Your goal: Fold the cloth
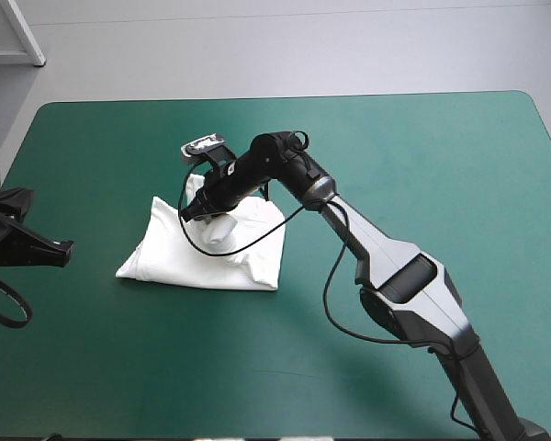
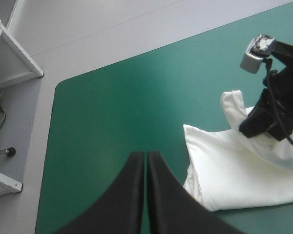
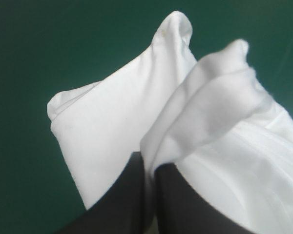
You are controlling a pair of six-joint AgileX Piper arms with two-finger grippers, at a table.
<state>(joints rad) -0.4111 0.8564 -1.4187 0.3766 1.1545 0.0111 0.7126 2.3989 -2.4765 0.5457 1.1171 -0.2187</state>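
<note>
**A:** Which step is this?

**B:** The T-shirt (image 1: pixel 202 253) lies as a folded bundle left of centre on the desk (image 1: pixel 422 165). The right gripper (image 3: pixel 150 163) has its fingers all but closed on a raised flap at the bundle's far side. I'd judge it a late fold.

**A:** And next?

**B:** That flap needs carrying across and laying flat without dragging the layers beneath. Which edge it is, I can't quite tell.

**A:** Anything in the way?

**B:** No. The left gripper (image 2: pixel 146 155) hovers near the desk's left edge, fingers pressed together, empty.
</note>
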